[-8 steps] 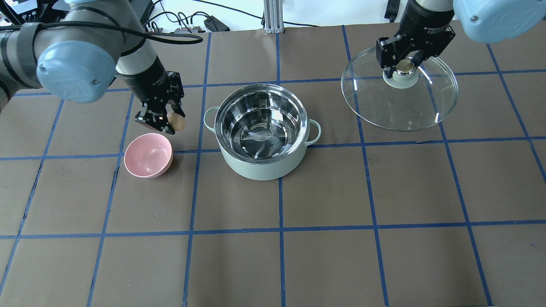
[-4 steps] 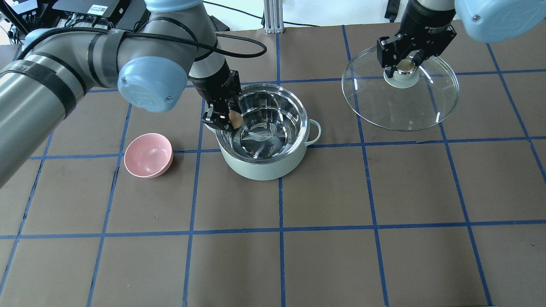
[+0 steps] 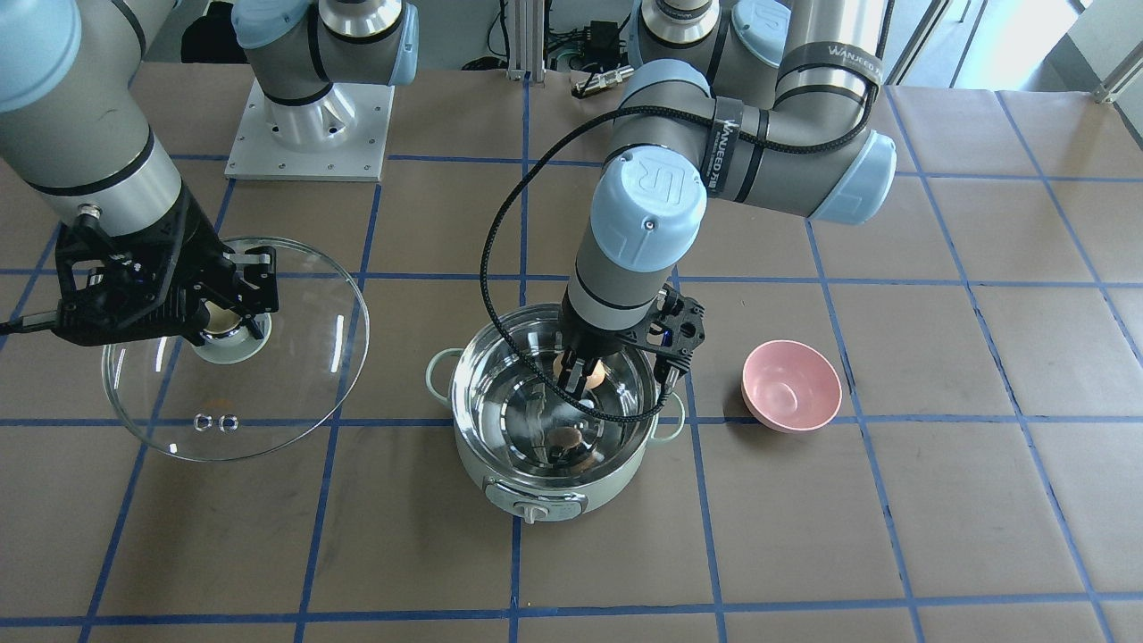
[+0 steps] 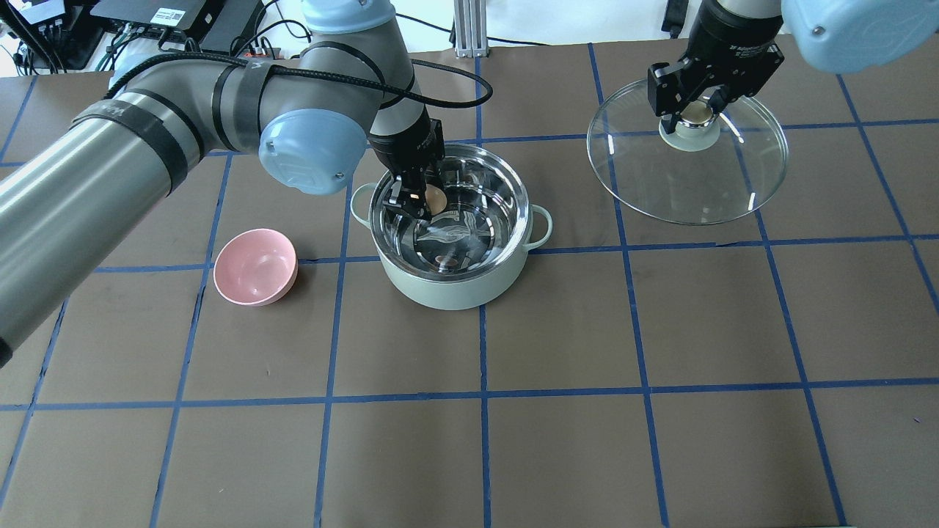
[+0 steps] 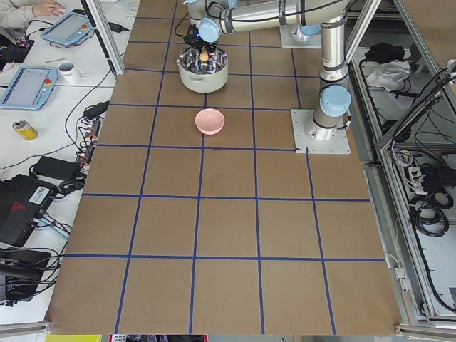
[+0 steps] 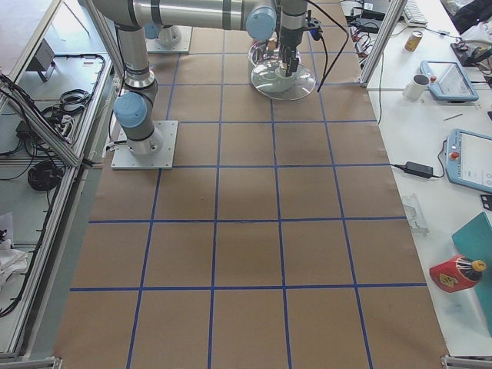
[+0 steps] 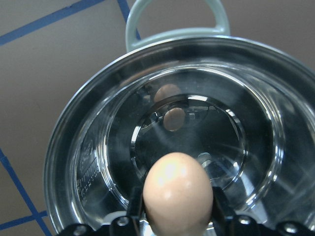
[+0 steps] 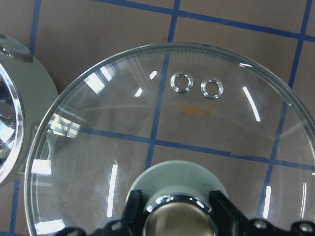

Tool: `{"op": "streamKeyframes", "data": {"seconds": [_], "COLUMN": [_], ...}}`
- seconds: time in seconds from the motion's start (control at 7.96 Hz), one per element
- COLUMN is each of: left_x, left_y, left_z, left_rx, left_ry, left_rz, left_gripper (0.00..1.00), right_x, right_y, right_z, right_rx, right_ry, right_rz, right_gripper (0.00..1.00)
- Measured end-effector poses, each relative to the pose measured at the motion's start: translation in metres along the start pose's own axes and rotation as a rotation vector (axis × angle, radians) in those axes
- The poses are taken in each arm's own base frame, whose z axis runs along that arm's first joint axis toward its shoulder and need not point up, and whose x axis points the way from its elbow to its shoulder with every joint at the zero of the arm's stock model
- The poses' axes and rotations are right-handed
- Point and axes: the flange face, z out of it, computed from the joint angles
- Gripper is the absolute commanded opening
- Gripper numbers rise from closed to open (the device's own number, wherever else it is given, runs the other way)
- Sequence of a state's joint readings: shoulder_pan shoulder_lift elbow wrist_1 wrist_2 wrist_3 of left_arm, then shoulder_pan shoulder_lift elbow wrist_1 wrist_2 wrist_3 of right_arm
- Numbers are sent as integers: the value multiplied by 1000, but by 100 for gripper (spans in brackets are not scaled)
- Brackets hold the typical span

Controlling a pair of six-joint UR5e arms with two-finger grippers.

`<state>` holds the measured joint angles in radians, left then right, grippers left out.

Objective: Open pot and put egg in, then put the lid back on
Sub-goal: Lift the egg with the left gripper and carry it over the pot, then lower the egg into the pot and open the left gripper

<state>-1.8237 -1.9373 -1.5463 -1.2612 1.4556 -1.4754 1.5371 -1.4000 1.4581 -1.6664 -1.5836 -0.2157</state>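
The mint-green pot (image 4: 451,290) stands open mid-table, its steel inside bare but for reflections. It also shows in the front view (image 3: 536,500) and the left wrist view (image 7: 64,147). My left gripper (image 4: 425,202) is shut on the tan egg (image 4: 436,198) and holds it inside the pot's rim, above the bottom, on the side toward the pink bowl. The egg shows in the front view (image 3: 574,366) and the left wrist view (image 7: 178,189). My right gripper (image 4: 695,111) is shut on the knob of the glass lid (image 4: 689,183) and holds it level at the far right.
An empty pink bowl (image 4: 255,266) sits left of the pot, about a hand's width away. The lid (image 3: 268,393) hangs about a tile's width from the pot. Brown paper with blue tape lines covers the table. Cables and boxes lie past the far edge.
My left arm has carried the egg to the right, from beside the pink bowl, over the pot's rim and into the pot's mouth. The right arm and the lid have not moved.
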Motion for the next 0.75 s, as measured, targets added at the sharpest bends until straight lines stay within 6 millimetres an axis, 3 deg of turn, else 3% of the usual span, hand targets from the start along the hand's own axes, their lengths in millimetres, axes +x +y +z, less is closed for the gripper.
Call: {"op": "streamKeyframes", "data": {"seconds": [0.38, 0.75], "left_x": [7, 18], "left_y": [-4, 0], "left_z": [35, 50], "left_rx": [-6, -24], "left_ry": [-50, -20], "left_rz": [-12, -42], "left_gripper": [17, 17], "right_x": [0, -2], "right_y": [2, 4], "right_z": [5, 6], "right_rx": [-9, -14], "right_ry": [-2, -11], "right_rz": [-1, -1], "right_gripper": [0, 0]}}
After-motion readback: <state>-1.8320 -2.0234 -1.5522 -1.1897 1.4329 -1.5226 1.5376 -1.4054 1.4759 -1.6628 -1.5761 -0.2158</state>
